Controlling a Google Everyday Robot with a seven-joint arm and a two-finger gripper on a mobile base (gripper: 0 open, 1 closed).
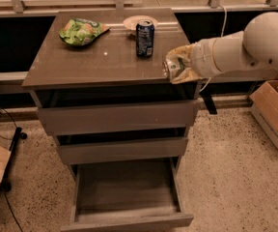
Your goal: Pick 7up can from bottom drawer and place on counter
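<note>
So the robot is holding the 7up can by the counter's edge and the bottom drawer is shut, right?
Not quite. The camera view shows the bottom drawer pulled open, not shut. The rest is right: the gripper is shut on the 7up can at the edge of the counter.

Cream jaws, silvery-green 7up can, at counter

Gripper at the right front corner of the counter, closed round the 7up can. Most of the can's side is covered; only its round end and a little of its side show. The arm is cut off by the right edge. The front panel of the bottom drawer is cropped at the lower edge. The cardboard box runs out of view at right. The dark blue can hides part of the plate, and its lettering is unreadable.
</note>
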